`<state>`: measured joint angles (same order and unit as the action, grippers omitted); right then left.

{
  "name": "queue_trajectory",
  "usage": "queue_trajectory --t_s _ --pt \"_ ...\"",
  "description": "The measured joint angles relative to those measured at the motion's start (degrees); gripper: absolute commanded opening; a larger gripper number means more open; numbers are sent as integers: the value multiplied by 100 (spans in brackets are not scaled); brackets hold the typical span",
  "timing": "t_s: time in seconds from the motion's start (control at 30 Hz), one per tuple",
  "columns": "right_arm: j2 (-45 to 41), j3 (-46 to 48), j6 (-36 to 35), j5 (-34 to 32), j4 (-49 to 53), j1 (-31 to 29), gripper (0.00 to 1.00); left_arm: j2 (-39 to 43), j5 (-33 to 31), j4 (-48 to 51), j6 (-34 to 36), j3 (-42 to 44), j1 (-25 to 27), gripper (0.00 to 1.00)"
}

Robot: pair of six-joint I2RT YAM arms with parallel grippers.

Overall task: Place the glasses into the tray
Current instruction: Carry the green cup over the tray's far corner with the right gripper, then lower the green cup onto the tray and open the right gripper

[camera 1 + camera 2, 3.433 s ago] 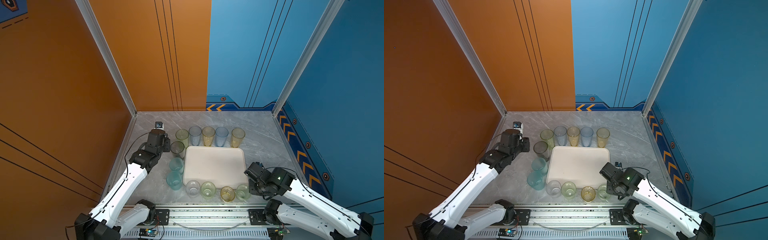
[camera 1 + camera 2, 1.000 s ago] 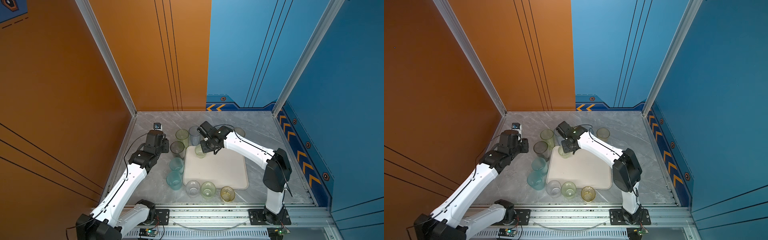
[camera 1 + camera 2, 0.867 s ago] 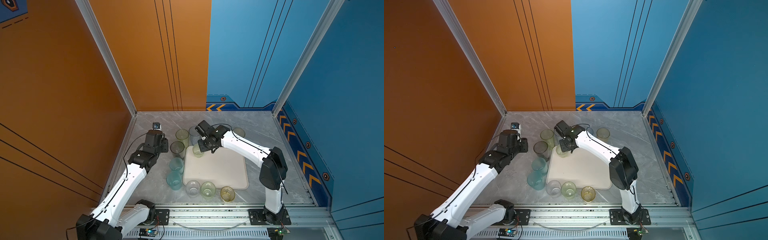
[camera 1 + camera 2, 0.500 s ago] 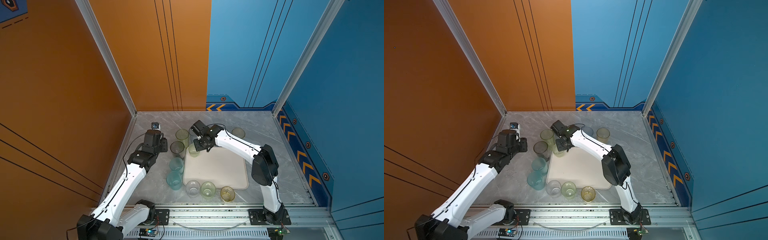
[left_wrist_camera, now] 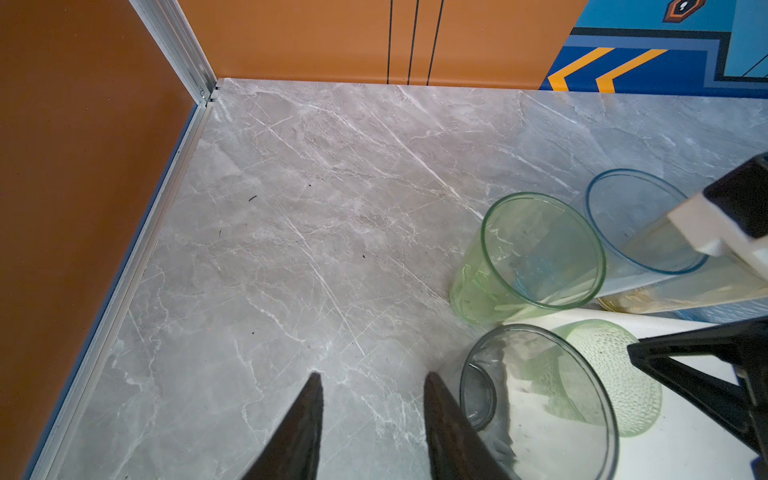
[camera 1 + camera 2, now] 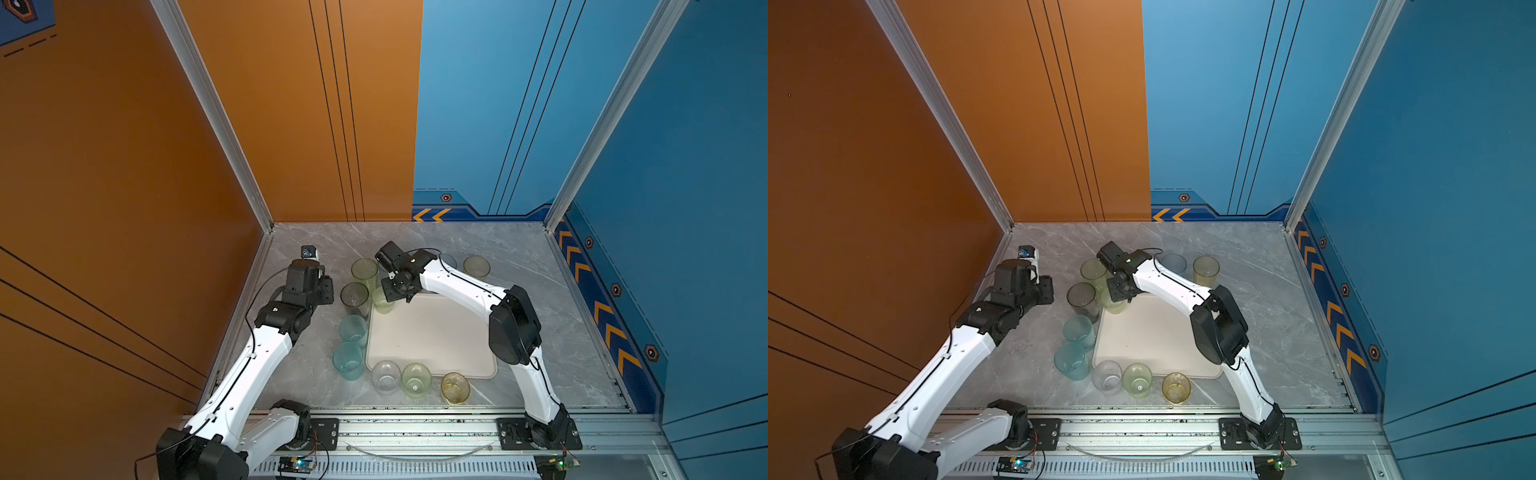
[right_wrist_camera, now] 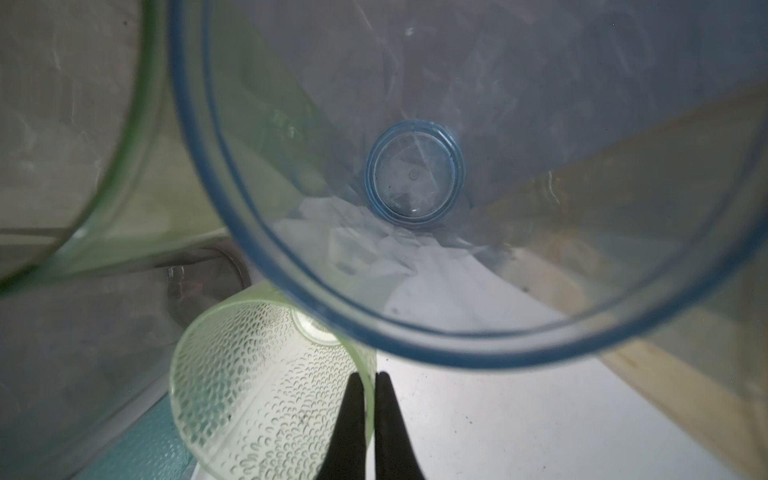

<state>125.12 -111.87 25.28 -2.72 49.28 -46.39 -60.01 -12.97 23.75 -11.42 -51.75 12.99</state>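
Nearest, a clear tumbler (image 6: 385, 376), a pale green tumbler (image 6: 415, 379) and a yellow tumbler (image 6: 455, 387) are lined up just outside the near rim of the cream tray (image 6: 436, 332). At its far left corner a dimpled green tumbler (image 7: 249, 374) is pinched by the wall in the clenched right gripper (image 7: 369, 376). The left gripper (image 5: 372, 376) is held parted and empty over marble (image 5: 291, 249), beside a smoky grey tumbler (image 6: 354, 297).

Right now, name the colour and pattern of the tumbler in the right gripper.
Pale green tumbler, dimpled all over; best in right wrist view.
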Motion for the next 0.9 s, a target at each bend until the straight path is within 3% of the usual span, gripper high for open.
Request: queue_trajectory --t_s 0.6,0.77,0.9 --pt "81 -48 -2 66 -2 98 7 -55 66 -13 0 0 -72 42" --pt "98 -48 -4 157 0 103 15 -59 66 -15 0 0 -72 42" --pt "107 -48 -2 173 0 103 16 -59 70 -15 0 0 -83 42"
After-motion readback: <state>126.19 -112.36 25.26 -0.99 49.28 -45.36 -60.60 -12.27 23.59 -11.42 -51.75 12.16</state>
